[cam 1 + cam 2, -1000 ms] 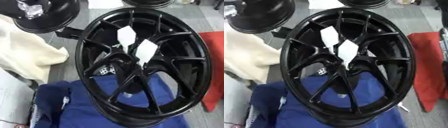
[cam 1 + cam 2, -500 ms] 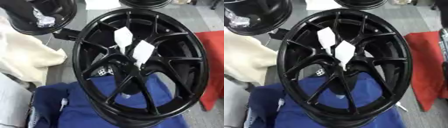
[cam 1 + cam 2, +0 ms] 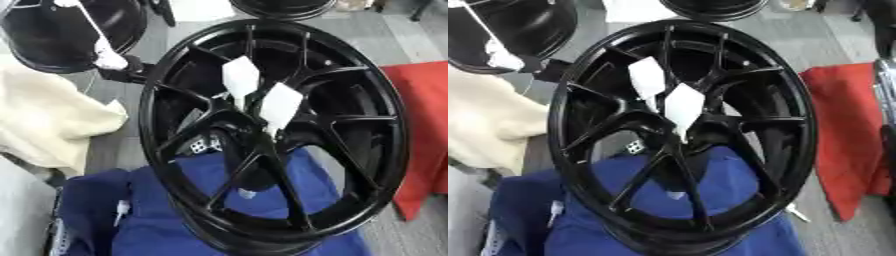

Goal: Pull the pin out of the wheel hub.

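A large black spoked wheel hub (image 3: 271,135) stands tilted on a blue cloth (image 3: 166,220), filling the middle of both views. Two white, flat, pointed pieces stick out near its centre: one (image 3: 241,77) higher and to the left, the other (image 3: 282,104) lower and to the right, its tip pointing down at the hub's middle. I cannot tell which of them is the pin. One of my hands shows at the upper left in both views.
A second black wheel (image 3: 61,30) lies at the upper left. In front of it is the white part of my hand. A cream cloth (image 3: 44,125) lies at the left and a red cloth (image 3: 846,130) at the right. A third wheel (image 3: 710,7) shows at the top.
My hand at the upper left has moved down and right, closer to the hub's rim. The whole picture has shifted slightly. The two white pieces stay in the hub.
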Motion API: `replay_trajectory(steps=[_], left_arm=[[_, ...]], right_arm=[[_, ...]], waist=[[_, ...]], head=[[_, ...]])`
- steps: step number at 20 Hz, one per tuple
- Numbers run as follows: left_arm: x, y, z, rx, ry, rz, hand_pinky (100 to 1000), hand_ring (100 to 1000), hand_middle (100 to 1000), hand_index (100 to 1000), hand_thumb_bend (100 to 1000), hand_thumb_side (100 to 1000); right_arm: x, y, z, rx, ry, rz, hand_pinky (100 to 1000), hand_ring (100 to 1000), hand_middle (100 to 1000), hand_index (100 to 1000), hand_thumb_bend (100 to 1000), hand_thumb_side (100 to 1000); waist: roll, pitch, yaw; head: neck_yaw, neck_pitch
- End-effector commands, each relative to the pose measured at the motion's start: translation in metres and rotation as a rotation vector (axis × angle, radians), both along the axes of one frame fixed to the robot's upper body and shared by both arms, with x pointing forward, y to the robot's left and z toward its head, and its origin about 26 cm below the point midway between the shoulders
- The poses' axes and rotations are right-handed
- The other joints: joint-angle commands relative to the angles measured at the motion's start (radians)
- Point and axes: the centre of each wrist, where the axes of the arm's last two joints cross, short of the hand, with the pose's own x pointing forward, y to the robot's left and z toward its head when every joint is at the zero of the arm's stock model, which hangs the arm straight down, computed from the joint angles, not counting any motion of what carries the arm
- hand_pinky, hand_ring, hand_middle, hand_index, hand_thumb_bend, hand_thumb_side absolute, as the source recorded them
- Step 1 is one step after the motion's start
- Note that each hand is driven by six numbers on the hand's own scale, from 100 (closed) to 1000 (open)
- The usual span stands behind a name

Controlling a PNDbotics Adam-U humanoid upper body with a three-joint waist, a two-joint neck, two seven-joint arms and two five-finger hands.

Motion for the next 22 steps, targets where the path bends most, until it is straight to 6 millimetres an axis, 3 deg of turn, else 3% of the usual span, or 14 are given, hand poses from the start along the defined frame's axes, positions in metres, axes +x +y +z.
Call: replay_trajectory(steps=[1, 22], left_arm=[[0.0, -0.005, 0.009, 0.003, -0.025, -0.046, 899, 863, 781, 832, 426, 100], [0.027, -0.051, 0.004, 0.022, -0.024, -0.225, 873, 847, 803, 835, 389, 100]], right_arm=[[-0.002, -0.001, 0.01, -0.003, -0.028, 0.006, 676, 570, 562, 695, 100, 712], [-0.001, 0.007, 0.011, 0.015, -0.036, 0.04, 675, 569, 561, 693, 100, 718]], waist=[[-0.003, -0.015, -0.003], [0.006, 0.009, -0.036]], head=[[-0.004, -0.015], [0.016, -0.034]])
